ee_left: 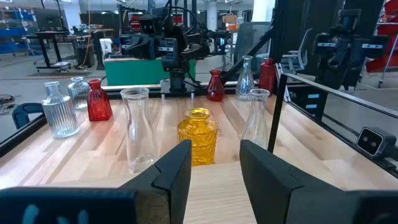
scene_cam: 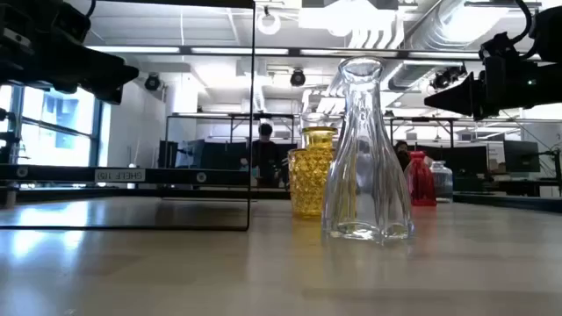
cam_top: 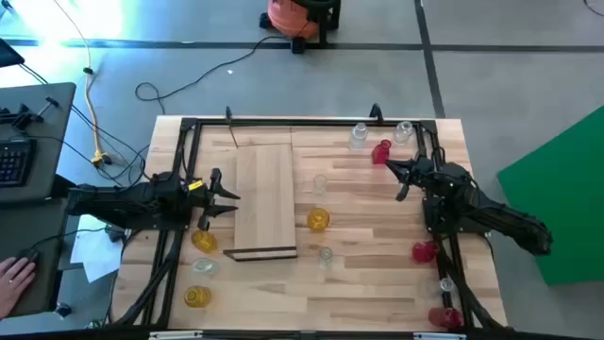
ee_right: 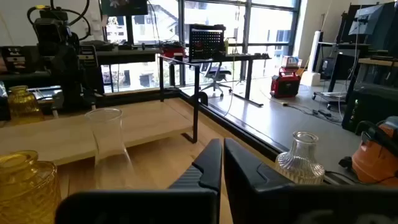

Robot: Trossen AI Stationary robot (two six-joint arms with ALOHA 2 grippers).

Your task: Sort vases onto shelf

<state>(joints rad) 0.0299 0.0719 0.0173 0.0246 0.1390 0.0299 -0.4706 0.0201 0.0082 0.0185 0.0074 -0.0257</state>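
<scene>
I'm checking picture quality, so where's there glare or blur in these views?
High view: bright glare on the floor at the upper left. Low view: ceiling lights wash out, and the room behind the clear vase is soft. Right wrist view: the windows are blown out.

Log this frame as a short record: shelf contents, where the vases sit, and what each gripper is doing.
shelf: centre-left of table, no vase on it
amber vase: on table just right of shelf
red vase: far side, near right gripper
left gripper: open, empty, at shelf's left edge
right gripper: shut, empty, beside red vase
sorting: not started
</scene>
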